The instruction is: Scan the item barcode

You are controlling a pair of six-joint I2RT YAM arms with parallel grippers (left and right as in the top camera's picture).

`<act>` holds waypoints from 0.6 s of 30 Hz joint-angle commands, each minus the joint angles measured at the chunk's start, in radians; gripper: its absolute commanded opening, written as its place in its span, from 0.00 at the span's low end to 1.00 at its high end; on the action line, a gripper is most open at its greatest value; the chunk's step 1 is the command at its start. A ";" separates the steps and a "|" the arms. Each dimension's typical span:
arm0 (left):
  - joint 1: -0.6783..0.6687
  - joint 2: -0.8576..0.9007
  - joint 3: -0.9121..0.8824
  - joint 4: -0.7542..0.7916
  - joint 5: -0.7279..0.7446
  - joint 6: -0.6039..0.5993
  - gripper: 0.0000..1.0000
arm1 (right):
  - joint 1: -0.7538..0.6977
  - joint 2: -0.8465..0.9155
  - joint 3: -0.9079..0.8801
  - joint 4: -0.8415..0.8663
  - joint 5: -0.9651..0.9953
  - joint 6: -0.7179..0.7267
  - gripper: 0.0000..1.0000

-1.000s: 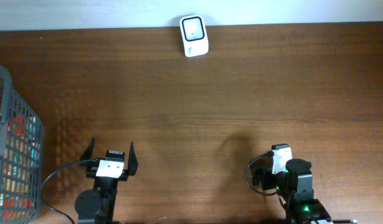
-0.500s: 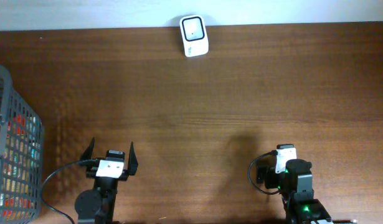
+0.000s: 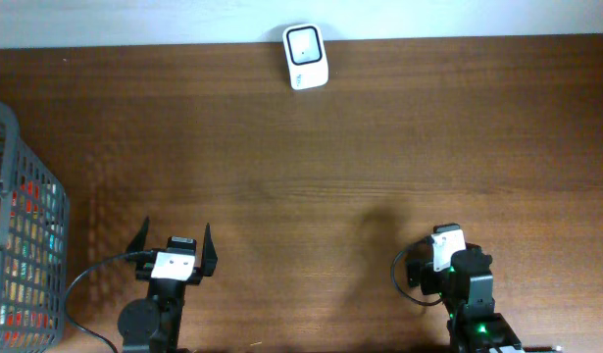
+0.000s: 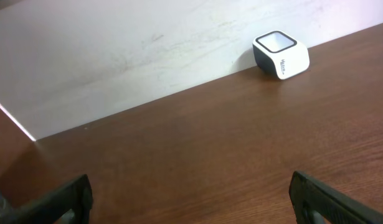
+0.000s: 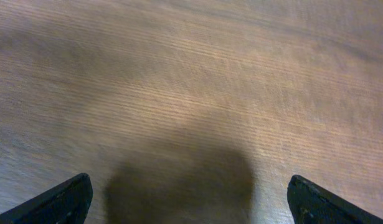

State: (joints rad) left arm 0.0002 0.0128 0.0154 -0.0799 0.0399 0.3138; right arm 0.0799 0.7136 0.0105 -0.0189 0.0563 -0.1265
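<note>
The white barcode scanner (image 3: 306,57) with its dark window stands at the table's far edge against the wall, and it also shows in the left wrist view as the scanner (image 4: 280,54). Colourful items show through the mesh of a grey basket (image 3: 26,257) at the left edge. None can be made out singly. My left gripper (image 3: 175,229) rests at the near left, open and empty, its fingers (image 4: 61,200) spread wide over bare wood. My right arm (image 3: 458,277) is at the near right. Its gripper (image 5: 191,200) points down at the table, open, with nothing between the jaws.
The dark wooden table (image 3: 379,147) stretches between the arms and the scanner. A pale wall (image 4: 116,50) runs along the far edge. The basket stands just left of my left arm.
The right wrist has drifted slightly to the right. The left arm, the scanner and the basket have not moved.
</note>
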 commanded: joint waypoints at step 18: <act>-0.004 -0.005 -0.006 -0.001 -0.003 -0.010 0.99 | -0.003 -0.136 0.340 0.458 -0.267 -0.087 0.99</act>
State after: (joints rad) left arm 0.0002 0.0120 0.0151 -0.0795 0.0399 0.3138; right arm 0.0799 0.6514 0.3016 0.4698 -0.1734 -0.2131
